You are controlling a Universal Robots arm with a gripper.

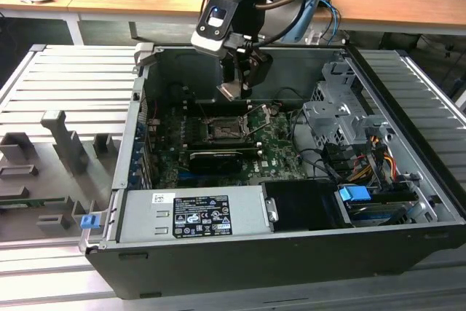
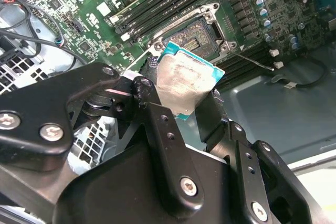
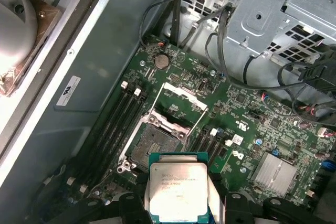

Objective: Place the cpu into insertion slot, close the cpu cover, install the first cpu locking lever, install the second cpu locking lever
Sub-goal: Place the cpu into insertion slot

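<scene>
— Gripper point(image 2: 184, 98) nearest the lens, pinching cpu point(image 2: 186, 77) by two edges, metal face toward the wrist cameras. Why hang there?
— Slot point(image 3: 148, 142) sits below, bare; cover point(image 3: 185, 95) swung up, so the way down looks open. Cables point(image 3: 173, 22) and drive cage point(image 3: 273, 9) stand well aside

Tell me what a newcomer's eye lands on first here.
The gripper holds the cpu by its edges, up off the green board inside an open computer case. Close by on the board sits the insertion slot, uncovered, with the cpu cover swung up beside it.
</scene>
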